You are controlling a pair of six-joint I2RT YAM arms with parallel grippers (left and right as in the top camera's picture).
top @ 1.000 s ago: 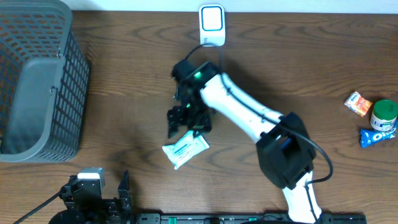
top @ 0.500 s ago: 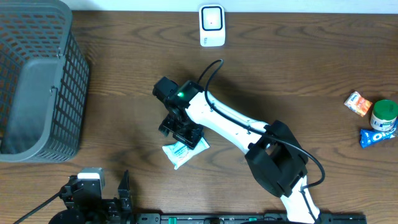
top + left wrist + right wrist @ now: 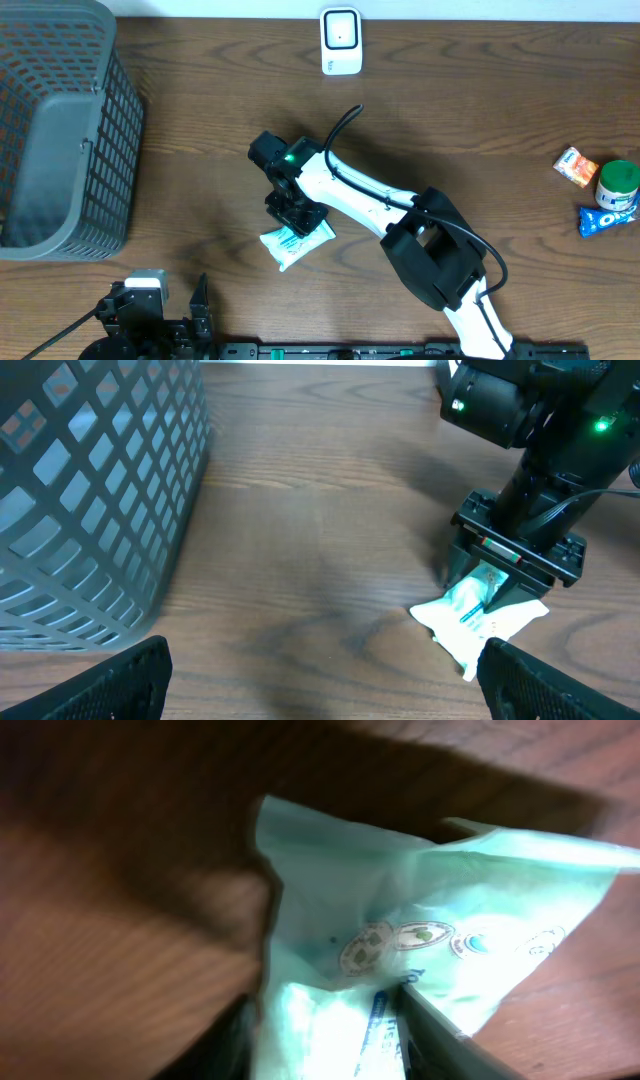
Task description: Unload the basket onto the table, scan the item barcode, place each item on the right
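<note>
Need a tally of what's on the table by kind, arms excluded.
Basket: 1
Scanner: 1
Soft packets: 2 (white-and-teal packet, blue packet)
Small orange carton: 1
Green-lidded jar: 1
Total: 6

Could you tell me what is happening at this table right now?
The right gripper is down on a white-and-teal packet lying mid-table, with its fingers still closing on the wrapper. The packet is on the wood, not yet lifted. The white scanner stands at the far edge, so the barcode has not yet been scanned. The left gripper sits open near the front edge, holding nothing.
</note>
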